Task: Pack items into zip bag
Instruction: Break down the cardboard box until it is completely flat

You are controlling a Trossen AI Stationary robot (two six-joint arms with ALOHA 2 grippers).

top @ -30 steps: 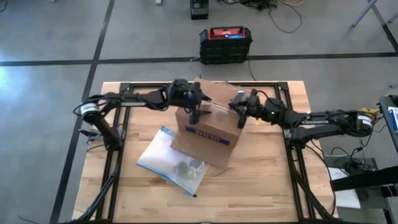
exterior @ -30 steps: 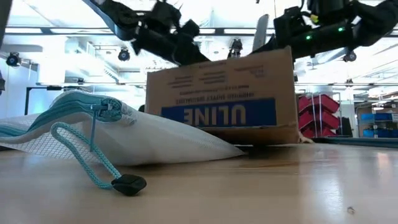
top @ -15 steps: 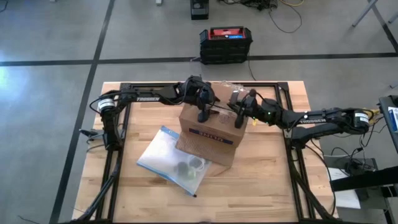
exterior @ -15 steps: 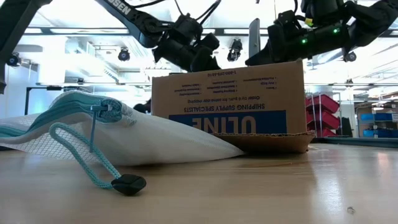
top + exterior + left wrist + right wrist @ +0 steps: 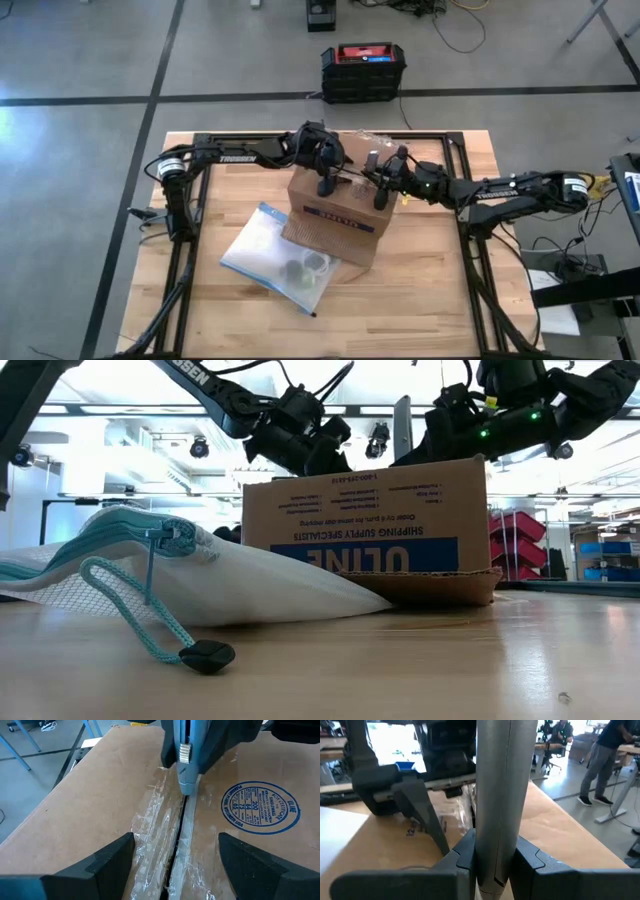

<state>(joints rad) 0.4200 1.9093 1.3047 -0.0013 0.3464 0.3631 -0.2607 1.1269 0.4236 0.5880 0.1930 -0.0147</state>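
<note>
The zip bag (image 5: 258,250) lies flat on the table at the near left of the brown ULINE box (image 5: 335,215). Its teal zip strip and cord show in the low view (image 5: 150,550). A dark item (image 5: 295,270) and a pale item (image 5: 318,263) lie in the bag's near corner. My left gripper (image 5: 325,183) (image 5: 175,865) is open over the box's taped top seam (image 5: 175,845). My right gripper (image 5: 384,188) (image 5: 495,857) is shut on a grey-blue cutter (image 5: 497,790), which stands over the same seam (image 5: 186,755). My left gripper's fingers (image 5: 107,857) straddle the box's top seam from above; I cannot tell whether they touch the cardboard. My right gripper pinches the cutter's grey handle (image 5: 496,835) between its two fingers, which lie across it. The cutter's tip (image 5: 185,790) points down at the seam.
The box stands mid-table and fills the space between the arms. A clear plastic wrapper (image 5: 365,137) lies at the table's far edge. Bare wood (image 5: 420,290) lies near and right of the box. A black and red case (image 5: 362,72) sits on the floor beyond.
The box has shifted a little toward the table's right and now sits flatter, with less of its blue band showing in the low view. My left gripper has moved right and now stands over the box top. My right gripper has edged left, toward the seam, with the cutter.
</note>
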